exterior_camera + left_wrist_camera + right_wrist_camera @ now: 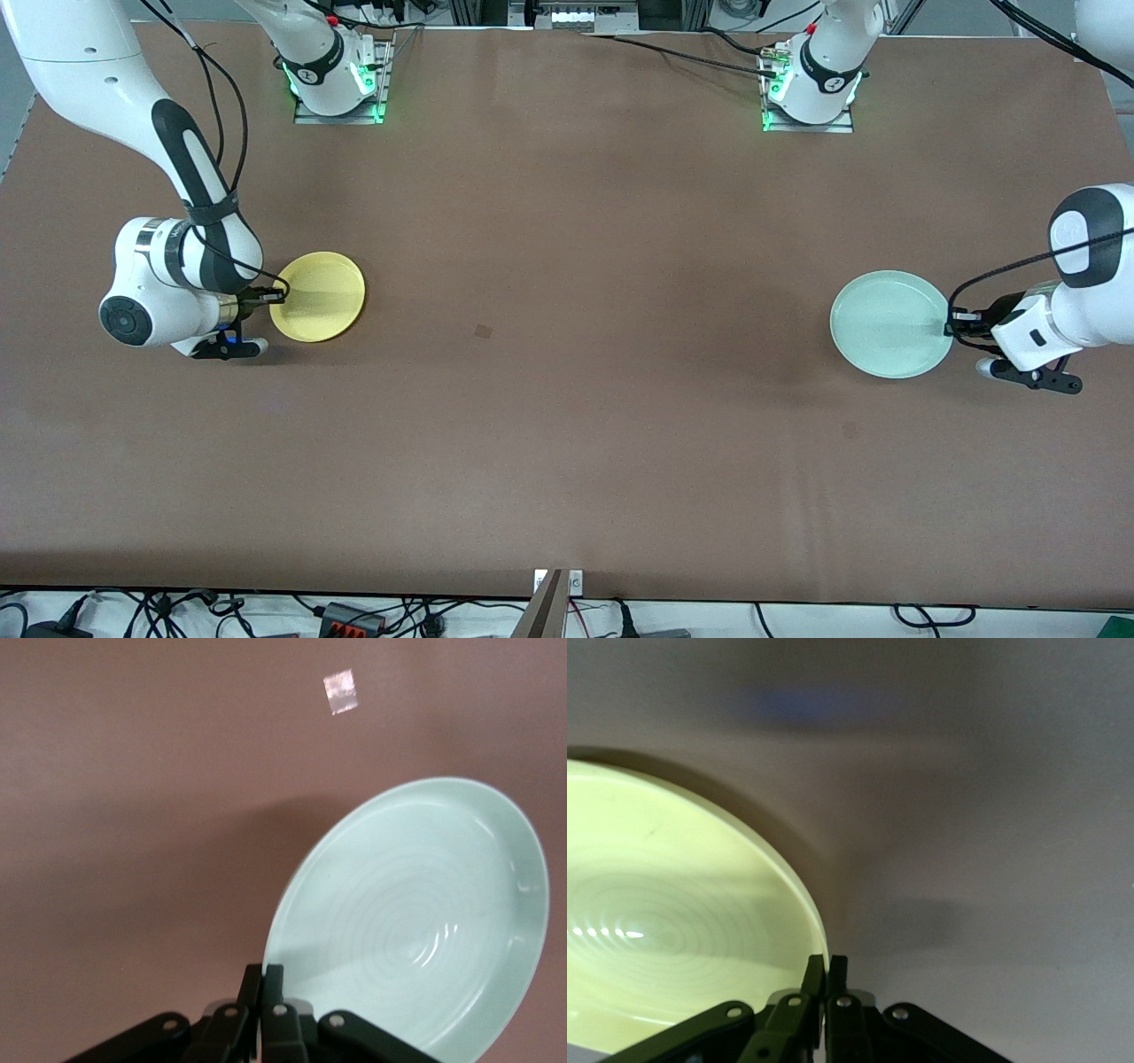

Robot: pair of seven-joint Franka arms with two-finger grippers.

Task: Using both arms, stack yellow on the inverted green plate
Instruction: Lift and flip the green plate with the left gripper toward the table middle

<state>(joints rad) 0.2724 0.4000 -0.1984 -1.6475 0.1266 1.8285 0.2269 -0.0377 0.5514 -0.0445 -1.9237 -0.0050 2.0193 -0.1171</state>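
Observation:
The yellow plate (pixel 321 297) (pixel 664 921) lies hollow side up toward the right arm's end of the table. My right gripper (pixel 268 299) (pixel 826 970) is shut on the part of its rim that faces that end. The pale green plate (pixel 889 323) (pixel 425 921) is held hollow side up toward the left arm's end. My left gripper (pixel 952 323) (pixel 263 979) is shut on its outer rim. In the left wrist view the green plate looks tilted, and it is held well clear of the table.
A small square mark (pixel 483 331) (pixel 340 692) is on the brown table (pixel 602 443) between the two plates. The arms' bases (pixel 337 84) (pixel 811 93) stand along the table edge farthest from the front camera. Cables hang past the edge nearest that camera.

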